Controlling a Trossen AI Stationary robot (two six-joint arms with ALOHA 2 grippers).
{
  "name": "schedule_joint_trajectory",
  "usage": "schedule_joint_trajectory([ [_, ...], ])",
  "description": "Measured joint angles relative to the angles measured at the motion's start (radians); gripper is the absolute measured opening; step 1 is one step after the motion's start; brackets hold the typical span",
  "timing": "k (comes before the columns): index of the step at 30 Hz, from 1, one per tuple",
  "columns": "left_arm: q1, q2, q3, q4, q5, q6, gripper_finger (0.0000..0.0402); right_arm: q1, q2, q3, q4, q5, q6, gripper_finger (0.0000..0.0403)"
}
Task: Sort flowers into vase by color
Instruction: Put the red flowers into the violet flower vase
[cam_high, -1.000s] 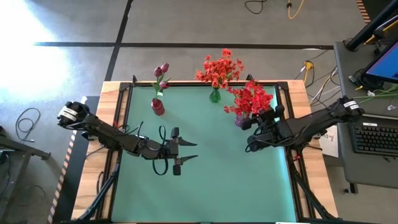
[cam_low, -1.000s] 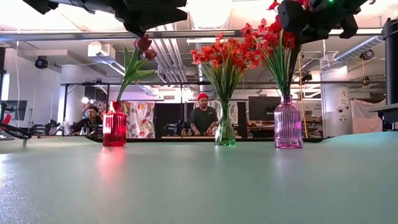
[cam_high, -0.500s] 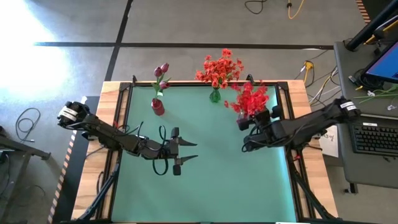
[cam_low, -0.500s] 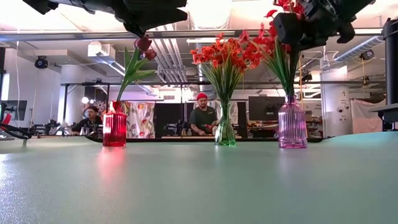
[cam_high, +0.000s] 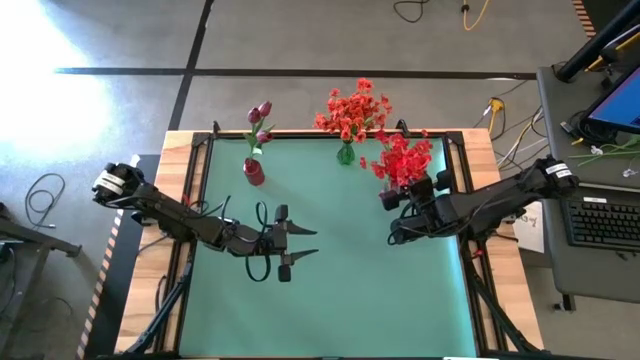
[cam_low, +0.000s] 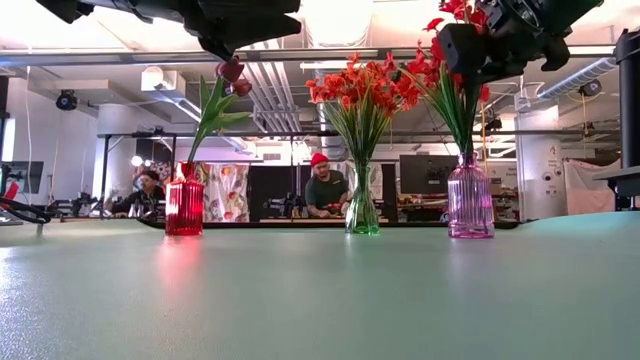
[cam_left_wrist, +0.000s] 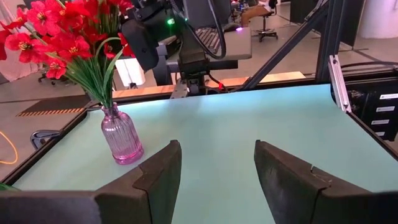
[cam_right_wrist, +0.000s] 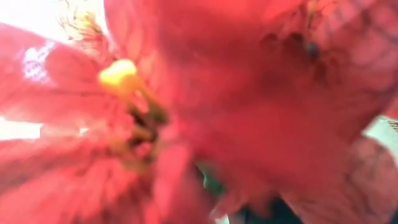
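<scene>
3 vases (cam_low: 184, 207) w/ colour-sorted flowers (cam_low: 360, 95) inside.

Both arms are built of dark, near-black links joined by rounded joint housings. Each carries a white band with dark lettering near its shoulder end, too small to read. A loop of black cable hangs from the left arm's forearm just behind the black two-finger left gripper (cam_high: 297, 250). That gripper's fingers (cam_left_wrist: 155, 177) are matte black, broad and wedge-shaped, with flat inner faces and angular moulded edges. The black two-finger right gripper (cam_high: 393, 215) is a blocky dark assembly; a small green light glows on the housing behind it, beside a bundle of black cables.
</scene>
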Motion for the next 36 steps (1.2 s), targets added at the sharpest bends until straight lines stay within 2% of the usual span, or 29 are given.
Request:
schedule_joint_trajectory([
  [10, 0.0, 0.0, 0.0, -0.003, 0.0, -0.018, 0.0189, -0.027, 0.0, 0.0, 0.0, -0.05, 0.004, 0.0018],
  [20, 0.0, 0.0, 0.0, -0.003, 0.0, -0.018, 0.0189, -0.032, 0.002, 0.0, 0.0, -0.05, -0.003, 0.0022],
  [36, 0.0, 0.0, 0.0, -0.002, 0.0, -0.018, 0.0189, -0.032, -0.011, 0.001, -0.005, -0.094, -0.004, 0.014],
])
